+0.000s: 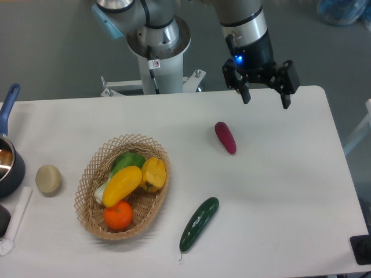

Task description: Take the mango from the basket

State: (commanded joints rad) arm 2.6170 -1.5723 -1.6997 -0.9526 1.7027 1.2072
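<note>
**Mango not yet touched**

The gripper [265, 98] hangs with fingers spread and empty, well apart from the basket [93, 223]. The mango [122, 185] lies inside it, between the orange [118, 215] and bell pepper [153, 174] (touching both). Reaching, grasping and lifting all remain.

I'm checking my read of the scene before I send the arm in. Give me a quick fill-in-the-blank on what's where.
1. The mango lies inside the ____.
2. The round fruit at the near end of the basket, just below the mango, is an ____.
3. The claw hangs over the table's far edge with its fingers ____ and nothing between them.
4. Outside the basket, the long dark green vegetable lies on the bare ____.

Missing words: basket; orange; open; table
</note>
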